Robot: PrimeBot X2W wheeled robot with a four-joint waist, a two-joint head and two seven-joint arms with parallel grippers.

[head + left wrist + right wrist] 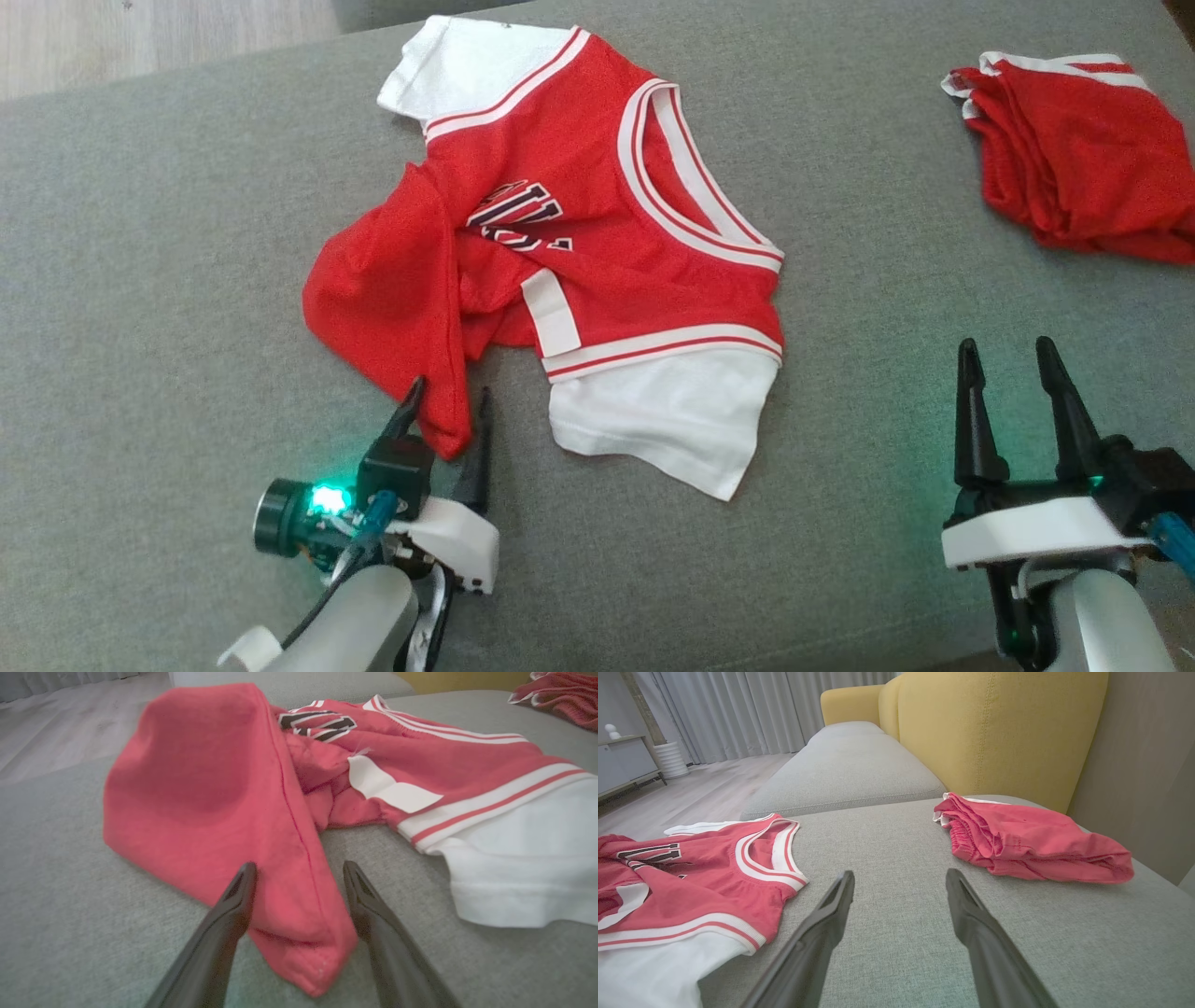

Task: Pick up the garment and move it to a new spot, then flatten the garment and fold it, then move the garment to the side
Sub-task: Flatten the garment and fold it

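two dark fingers (pixel 224 933) of the left claw (pixel 299 865) stand apart, with the lowest red corner of the jersey (pixel 243 788) lying between them. the cloth there is a doubled flap with a seam running down it, and nothing is pinched yet. in the head view the left claw (pixel 451 387) sits toward the near edge of the grey sofa cushion (pixel 187 233), left of centre, its tips on either side of that same corner. the jersey (pixel 579 215) lies in the middle of the cushion, rumpled. a red flap is thrown over part of the lettering, one white sleeve points to the far edge and the other to the near edge. the right claw (pixel 1006 343) is also apart and empty, over bare cushion toward the near right corner, well apart from the jersey. a folded pair of red shorts (pixel 1074 159) rests at the far right corner.

by my reading the step in hand is the first one, taking hold of the jersey to lift it to a new spot; flattening, folding and setting aside all lie ahead. the next move calls for the left claw to close on that corner, deep enough to catch both layers of the flap. lifted by one corner the rest would likely drag and bunch, so the right claw probably has to come across to the near white sleeve or the striped band beside it. the new spot should keep clear of the shorts.
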